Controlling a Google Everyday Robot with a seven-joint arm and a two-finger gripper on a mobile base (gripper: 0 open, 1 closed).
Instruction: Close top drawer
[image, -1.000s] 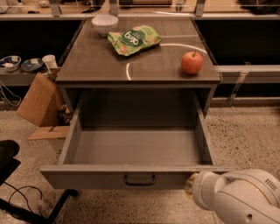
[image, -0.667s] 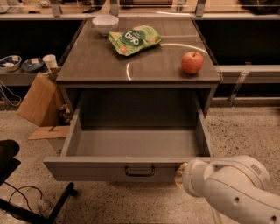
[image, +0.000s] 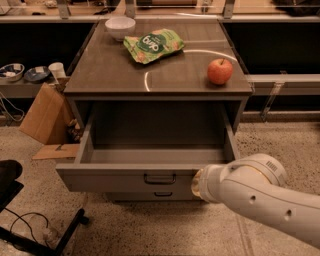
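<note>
Far left, a low shelf carries two small dishes and one cup. One cardboard box leans beside the cabinet. The cabinet top holds three items: one white bowl at the back left, one green snack bag just right of it, and one red apple near the right edge.

The top drawer stands pulled out from the cabinet front, with one black bar handle at mid-front. One lower drawer front shows beneath it.

The gripper sits at the drawer front, just right of the handle, with the white arm behind it. Whether the gripper is open or closed cannot be told.
</note>
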